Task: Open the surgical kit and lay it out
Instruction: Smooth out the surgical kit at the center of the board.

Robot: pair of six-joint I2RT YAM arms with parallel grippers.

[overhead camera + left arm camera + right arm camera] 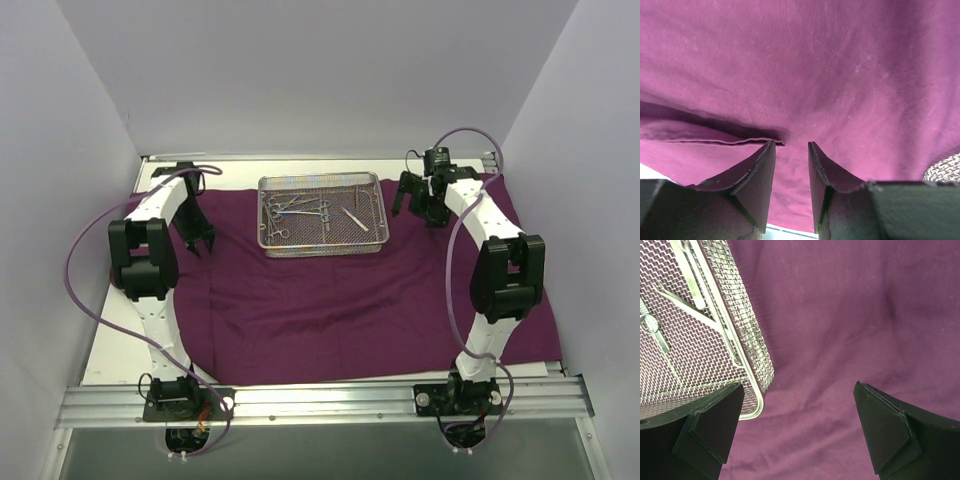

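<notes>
The purple cloth wrap [350, 300] lies spread flat over most of the table. On its far middle stands the silver wire-mesh tray [322, 250] with scissor-handled forceps [293, 208] and tweezers [356, 219] lying inside. My left gripper [197, 243] hovers low over the cloth's left part, left of the tray. Its jaws [790, 143] stand partly apart, with only cloth [840, 75] beneath them and a folded hem [715, 141] by the left fingertip. Just right of the tray, my right gripper [418, 208] is wide open [799, 385] above bare cloth [865, 315], and the tray's corner [757, 360] sits near its left finger.
White enclosure walls close in the left, right and back sides. An aluminium rail [320, 400] carrying both arm bases runs along the near edge. A strip of bare white table [105, 340] shows left of the cloth.
</notes>
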